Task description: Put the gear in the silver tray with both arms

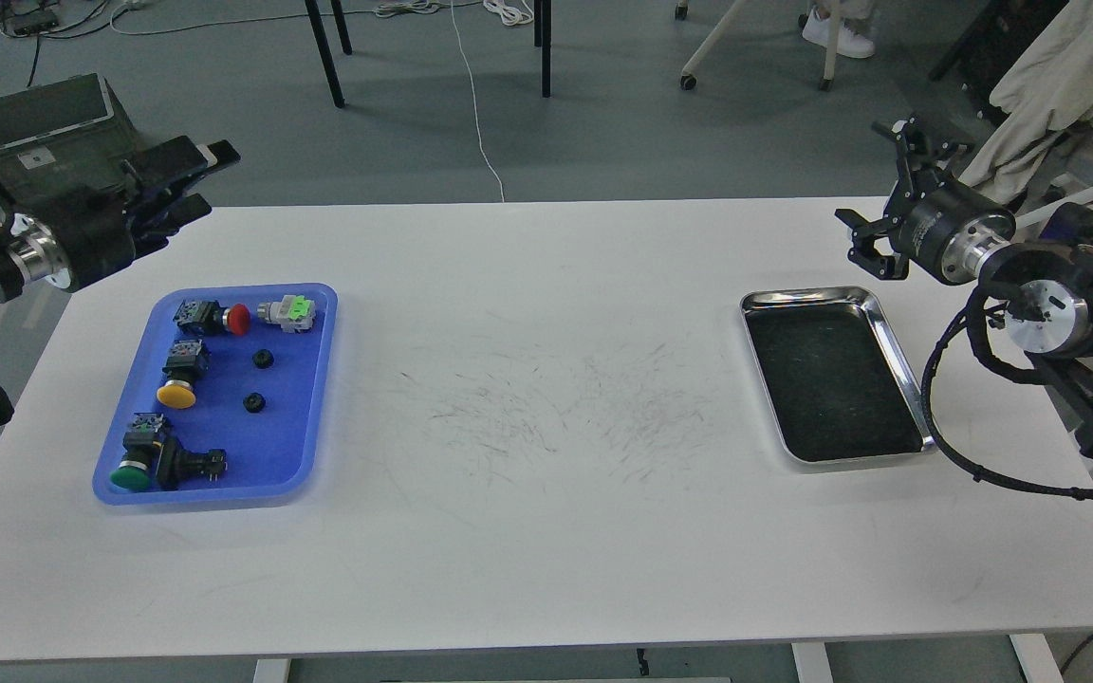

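Note:
Two small black gears [263,359] [253,402] lie in the middle of a blue plastic tray [314,417] on the left of the white table. The silver tray [798,296] sits empty on the right, its dark bottom bare. My left gripper [203,180] hangs above the table's far left corner, behind the blue tray, open and empty. My right gripper [874,185] is above the far right edge, just behind the silver tray, with its fingers spread wide and holding nothing.
The blue tray also holds push-button switches with red [238,319], yellow [175,394] and green [131,476] caps, and a grey-green part [288,313]. A dark box [44,128] stands behind my left arm. Chair legs and cables are on the floor beyond.

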`<state>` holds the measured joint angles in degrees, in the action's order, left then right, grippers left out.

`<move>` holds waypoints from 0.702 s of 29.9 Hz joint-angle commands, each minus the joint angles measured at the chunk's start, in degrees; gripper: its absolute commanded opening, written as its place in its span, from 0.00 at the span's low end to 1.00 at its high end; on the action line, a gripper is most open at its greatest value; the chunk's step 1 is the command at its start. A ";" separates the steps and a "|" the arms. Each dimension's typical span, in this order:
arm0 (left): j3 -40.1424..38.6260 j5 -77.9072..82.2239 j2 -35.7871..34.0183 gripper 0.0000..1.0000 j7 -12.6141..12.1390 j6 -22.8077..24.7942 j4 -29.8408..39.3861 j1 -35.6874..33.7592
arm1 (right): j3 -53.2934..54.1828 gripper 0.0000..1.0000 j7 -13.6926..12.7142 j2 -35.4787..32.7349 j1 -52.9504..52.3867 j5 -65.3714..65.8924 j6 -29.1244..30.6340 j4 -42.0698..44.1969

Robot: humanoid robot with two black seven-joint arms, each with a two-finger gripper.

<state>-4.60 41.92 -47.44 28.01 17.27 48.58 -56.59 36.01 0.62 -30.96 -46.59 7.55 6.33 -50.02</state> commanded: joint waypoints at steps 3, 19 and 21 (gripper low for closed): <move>1.70 8.78 0.41 0.94 -0.01 -0.22 -0.50 -0.19 | -0.06 0.99 0.00 0.02 -0.08 0.01 -0.09 0.01; 2.14 30.85 5.33 0.95 -0.01 -3.64 -2.52 2.09 | -0.06 0.99 0.00 -0.68 -0.08 1.16 0.00 0.01; 2.14 32.35 5.60 0.93 -0.01 -3.91 -3.05 3.14 | -0.06 0.99 0.00 -0.68 -0.08 1.16 -0.09 -0.08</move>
<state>-2.51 72.14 -42.31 28.01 14.16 46.42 -54.75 35.94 0.61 -31.63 -46.68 8.70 6.26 -50.01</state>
